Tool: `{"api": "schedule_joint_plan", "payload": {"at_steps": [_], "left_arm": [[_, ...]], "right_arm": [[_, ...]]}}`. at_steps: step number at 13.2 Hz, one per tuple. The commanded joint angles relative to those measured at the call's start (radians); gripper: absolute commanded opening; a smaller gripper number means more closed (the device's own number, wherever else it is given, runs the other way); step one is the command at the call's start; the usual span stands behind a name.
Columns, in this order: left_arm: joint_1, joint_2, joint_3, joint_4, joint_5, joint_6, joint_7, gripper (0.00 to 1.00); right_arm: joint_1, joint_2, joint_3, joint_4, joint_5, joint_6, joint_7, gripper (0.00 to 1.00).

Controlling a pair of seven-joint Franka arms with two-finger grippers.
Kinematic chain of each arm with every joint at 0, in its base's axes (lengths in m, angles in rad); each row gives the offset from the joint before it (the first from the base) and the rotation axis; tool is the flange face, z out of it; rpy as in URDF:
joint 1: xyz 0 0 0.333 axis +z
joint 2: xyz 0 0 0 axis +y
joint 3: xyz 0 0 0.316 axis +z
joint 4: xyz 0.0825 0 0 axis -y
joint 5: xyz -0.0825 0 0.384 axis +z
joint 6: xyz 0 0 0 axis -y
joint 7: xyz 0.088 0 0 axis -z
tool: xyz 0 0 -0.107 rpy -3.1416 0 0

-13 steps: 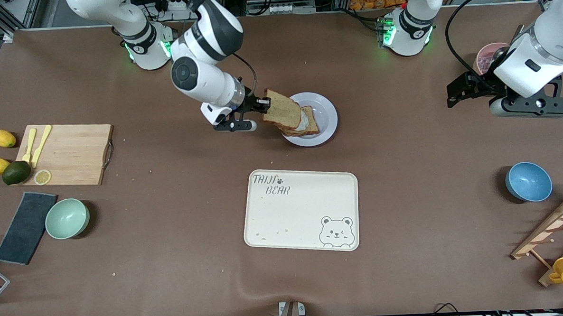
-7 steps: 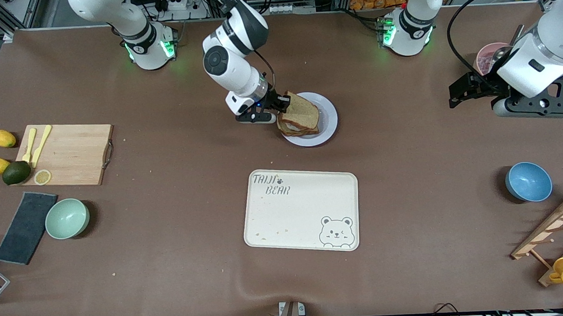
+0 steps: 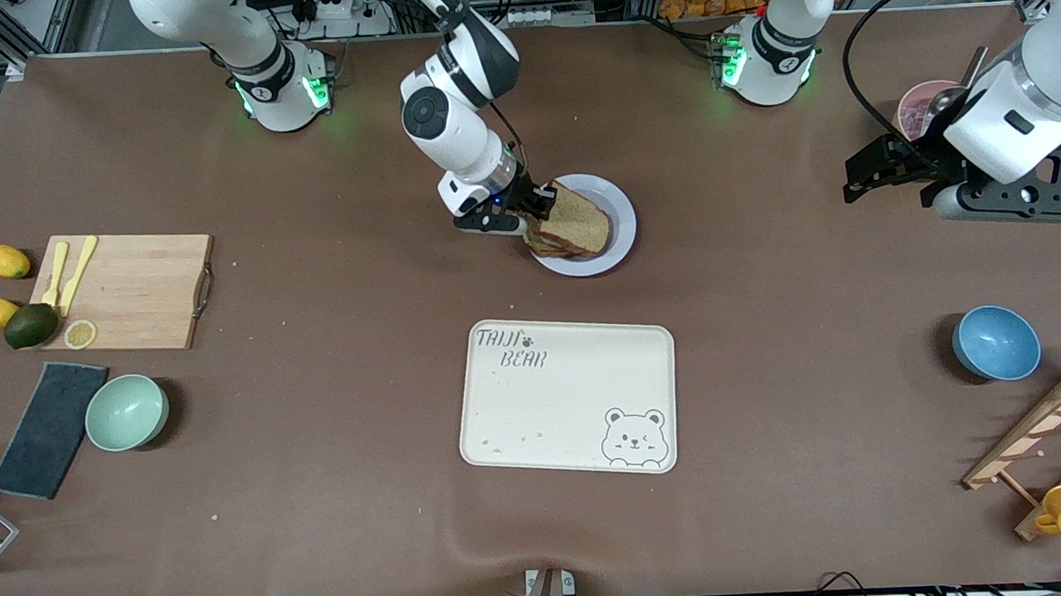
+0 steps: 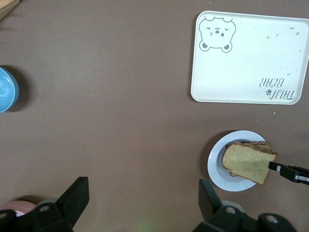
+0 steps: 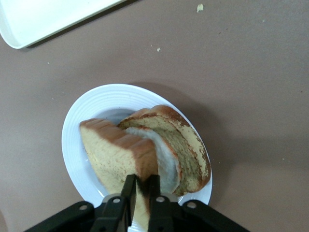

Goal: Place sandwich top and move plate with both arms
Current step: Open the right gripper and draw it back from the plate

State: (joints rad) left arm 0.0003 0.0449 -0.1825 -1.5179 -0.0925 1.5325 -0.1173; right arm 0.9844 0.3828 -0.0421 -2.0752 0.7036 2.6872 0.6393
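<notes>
Now the right claw [image 5: 141, 186] pinches one edge of the sandwich top [image 5: 118, 154], tilted low over the egg slice [image 3: 553, 241] on the plate [image 3: 621, 218], at the tray's [image 3: 567, 395] twelve o'clock, probably for release. Waiting, the left claw [image 4: 140, 195] hangs open above the surface [image 3: 338, 405].

Brown bread slice [image 3: 574, 222] with darker crust, tilted, one edge pinched in my right gripper [image 3: 540, 203], lower part resting on the egg slice [image 5: 186, 150]. Pale round plate [image 3: 621, 215] under both, sitting on the table farther from the camera than the bear tray.
</notes>
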Motion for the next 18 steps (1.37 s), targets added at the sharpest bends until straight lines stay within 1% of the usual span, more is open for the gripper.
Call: {"api": "schedule_joint_plan", "payload": {"at_steps": [1,3,4,5,6,8,10,11,12,14,16,18], "left_arm": [[-0.008,-0.004,-0.018,0.001,0.043,0.015,-0.019,1.00],[-0.006,-0.004,-0.020,0.005,0.039,0.015,-0.019,1.00],[-0.006,-0.004,-0.020,0.005,0.040,0.015,-0.019,1.00],[-0.006,-0.004,-0.020,0.005,0.042,0.015,-0.019,1.00],[-0.008,-0.004,-0.020,0.005,0.043,0.015,-0.019,1.00],[-0.008,-0.002,-0.020,0.004,0.040,0.017,-0.019,1.00],[-0.010,0.003,-0.023,0.001,0.031,0.031,-0.021,1.00],[-0.007,0.016,-0.023,0.001,0.014,0.032,-0.019,1.00],[0.001,0.024,-0.023,-0.001,-0.019,0.034,-0.019,1.00],[0.009,0.056,-0.022,-0.021,-0.093,0.061,-0.019,1.00],[0.013,0.064,-0.022,-0.082,-0.140,0.106,-0.016,1.00],[0.020,0.064,-0.022,-0.154,-0.174,0.152,0.001,1.00]], "right_arm": [[0.020,0.015,-0.016,0.023,0.019,0.005,0.042,1.00],[0.014,-0.005,-0.019,0.023,0.019,-0.009,0.039,1.00],[0.007,-0.031,-0.027,0.021,0.019,-0.057,0.039,1.00],[-0.012,-0.059,-0.053,0.024,0.014,-0.146,0.039,1.00],[-0.021,-0.089,-0.099,0.030,0.002,-0.268,0.039,1.00],[-0.023,-0.139,-0.239,0.064,-0.009,-0.528,0.037,1.00],[-0.023,-0.140,-0.358,0.151,-0.097,-0.770,0.042,1.00],[-0.023,-0.134,-0.398,0.196,-0.139,-0.856,0.042,1.00],[-0.024,-0.131,-0.441,0.231,-0.162,-0.927,0.042,1.00],[-0.024,-0.131,-0.537,0.268,-0.208,-1.013,0.027,1.00],[-0.026,-0.131,-0.590,0.305,-0.306,-1.066,-0.030,1.00],[-0.049,-0.131,-0.633,0.311,-0.326,-1.087,-0.084,1.00]]}}
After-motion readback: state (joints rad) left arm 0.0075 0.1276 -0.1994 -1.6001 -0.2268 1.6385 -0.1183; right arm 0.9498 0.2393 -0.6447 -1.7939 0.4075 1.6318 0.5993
